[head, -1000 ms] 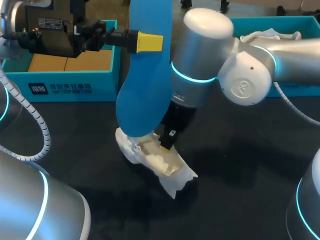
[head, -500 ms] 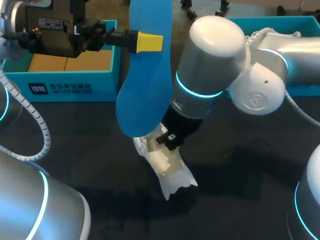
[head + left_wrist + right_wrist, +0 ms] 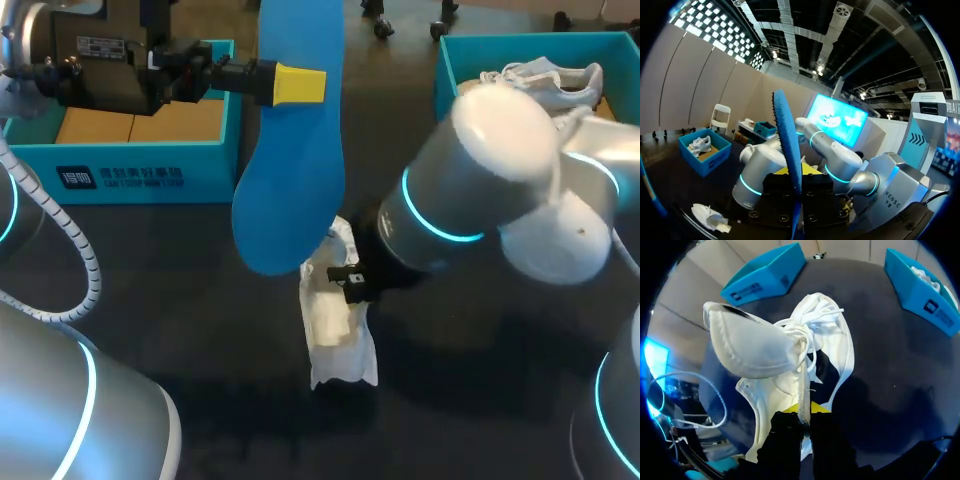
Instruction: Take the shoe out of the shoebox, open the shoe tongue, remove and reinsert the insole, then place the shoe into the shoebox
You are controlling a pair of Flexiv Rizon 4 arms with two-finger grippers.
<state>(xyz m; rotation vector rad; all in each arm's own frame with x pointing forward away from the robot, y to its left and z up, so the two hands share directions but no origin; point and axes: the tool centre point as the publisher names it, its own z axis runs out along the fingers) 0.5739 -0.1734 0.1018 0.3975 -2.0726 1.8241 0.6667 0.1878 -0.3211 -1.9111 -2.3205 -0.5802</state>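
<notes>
Head view: a white shoe lay on the dark table, gripped by the right gripper, whose arm came in low from the shoe's right. Up and to the left of the shoe, the left gripper held a blue insole on end, its rounded lower end hanging high above the shoe's far end. Its yellow-tipped fingers were pressed against the insole's two faces. Beyond the shoe to the left stood a teal shoebox with a bare cardboard floor. Beyond it to the right stood a second teal shoebox holding another white shoe.

Right wrist view: the fingers of the right gripper pinched a thin edge of the shoe's upper, with loose laces just ahead of them.

Left wrist view: the insole rose edge-on from between the fingers.
</notes>
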